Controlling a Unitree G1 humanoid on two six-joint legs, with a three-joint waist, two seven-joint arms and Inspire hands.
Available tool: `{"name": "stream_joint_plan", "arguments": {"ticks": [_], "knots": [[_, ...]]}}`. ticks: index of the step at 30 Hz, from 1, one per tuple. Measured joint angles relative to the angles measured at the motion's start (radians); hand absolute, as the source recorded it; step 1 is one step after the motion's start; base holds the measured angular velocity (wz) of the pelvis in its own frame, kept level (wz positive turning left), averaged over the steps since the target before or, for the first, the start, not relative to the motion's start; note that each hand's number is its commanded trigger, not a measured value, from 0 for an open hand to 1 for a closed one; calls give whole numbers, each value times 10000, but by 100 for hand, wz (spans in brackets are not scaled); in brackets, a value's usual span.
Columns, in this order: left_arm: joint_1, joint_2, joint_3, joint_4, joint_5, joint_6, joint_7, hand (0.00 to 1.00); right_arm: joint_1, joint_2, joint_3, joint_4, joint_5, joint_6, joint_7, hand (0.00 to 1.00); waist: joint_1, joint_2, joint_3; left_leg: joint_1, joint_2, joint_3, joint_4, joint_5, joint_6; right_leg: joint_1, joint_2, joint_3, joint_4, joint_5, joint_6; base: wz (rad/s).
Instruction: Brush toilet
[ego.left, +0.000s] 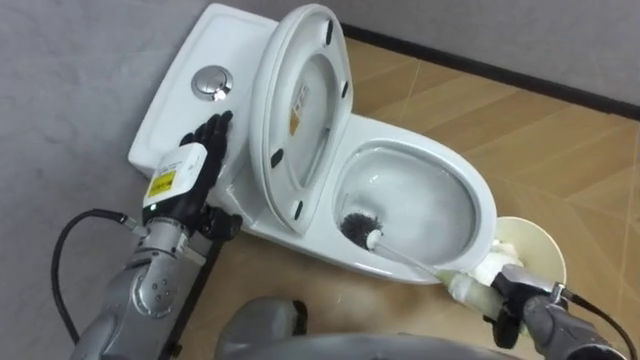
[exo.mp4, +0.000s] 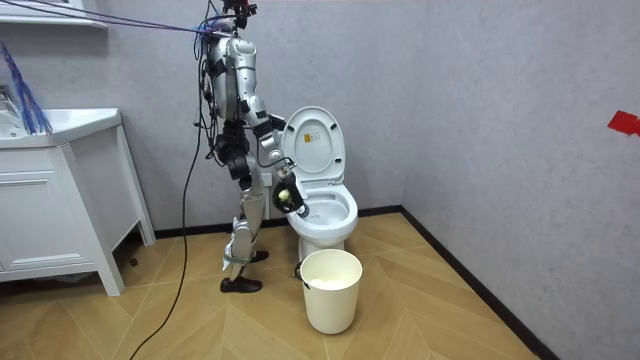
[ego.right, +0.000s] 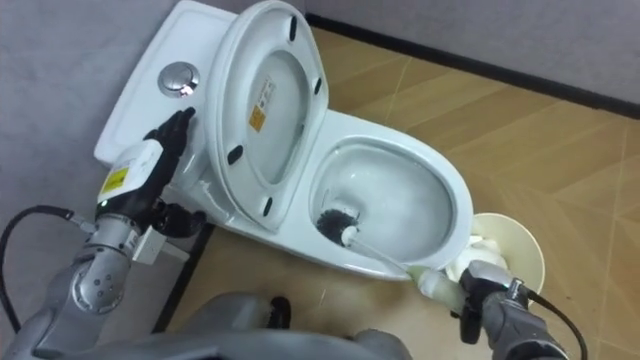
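Note:
A white toilet (ego.left: 482, 203) stands against the grey wall with its seat and lid (ego.left: 300, 100) raised. The toilet brush has its black bristle head (ego.left: 356, 228) down inside the bowl, near the side closest to me. Its white handle (ego.left: 425, 268) slants up over the rim to my right hand (ego.left: 512, 300), which is shut on the handle's thick end at the lower right. My left hand (ego.left: 192, 158) lies with straight fingers on the cistern's (ego.left: 180, 85) front edge, just left of the raised lid. In the room view I stand upright at the toilet's (exo.mp4: 325, 215) left side.
A round chrome flush button (ego.left: 213, 82) sits on the cistern top. A white waste bin (ego.left: 535, 250) stands on the wooden floor right beside the bowl, close to my right hand. A white vanity cabinet (exo.mp4: 55, 195) is at the room view's left.

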Motion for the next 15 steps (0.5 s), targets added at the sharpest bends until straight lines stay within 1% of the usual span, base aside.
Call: {"name": "stream_joint_plan", "arguments": {"ticks": [3, 4, 6, 8, 11, 13, 14, 15], "knots": [[-337, 7, -3, 405, 6, -13, 47, 0, 13, -31, 32, 75, 7, 119, -151, 100, 1, 135, -37, -143, 45, 48, 5, 1, -1, -185, 17, 14, 60, 20, -33, -5], [-444, 8, -8, 581, 5, -18, 60, 0, 19, -61, 67, 69, 7, 117, -152, 100, 0, 152, -17, -157, 67, 93, 5, 2, -3, -221, 20, 25, 147, 23, -40, -8], [-540, 8, -9, 736, 6, -18, 63, 0, -60, -137, 286, 71, 25, 122, -142, 100, 43, 151, -18, -198, 107, 190, 16, 4, -6, -335, 24, 97, 188, 22, -43, -10], [-607, 8, -9, 772, -18, -12, 63, 0, -57, -230, 427, 113, 97, 131, -140, 100, 18, 163, -16, -303, 113, 182, 66, 4, -6, -411, 38, 100, 186, 32, -62, -3], [-906, 89, -9, 859, -139, -36, 77, 0, -151, -305, 591, 116, 266, 255, -159, 100, 26, 183, -17, -669, 103, 60, 239, 6, -5, -702, 22, -8, 368, 29, -78, 11], [-1227, 146, -15, 1081, -222, -227, 287, 0, -222, -403, 584, 125, 438, 253, -269, 100, -15, 253, 18, -1127, 100, -29, 520, 6, 1, -1052, -2, -96, 610, 8, -103, 14], [-1322, 171, -26, 1155, -212, -293, 378, 0, -262, -430, 583, 115, 441, 250, -322, 100, -25, 306, 52, -1214, 102, -39, 574, 8, 3, -1145, -14, -115, 700, 4, -111, 6], [-1512, 288, -122, 1329, -211, -443, 647, 0, -387, -498, 610, 121, 462, 222, -424, 100, 3, 308, 127, -1436, 102, -85, 670, 17, 18, -1384, -67, -162, 876, -25, -136, 0]]}}
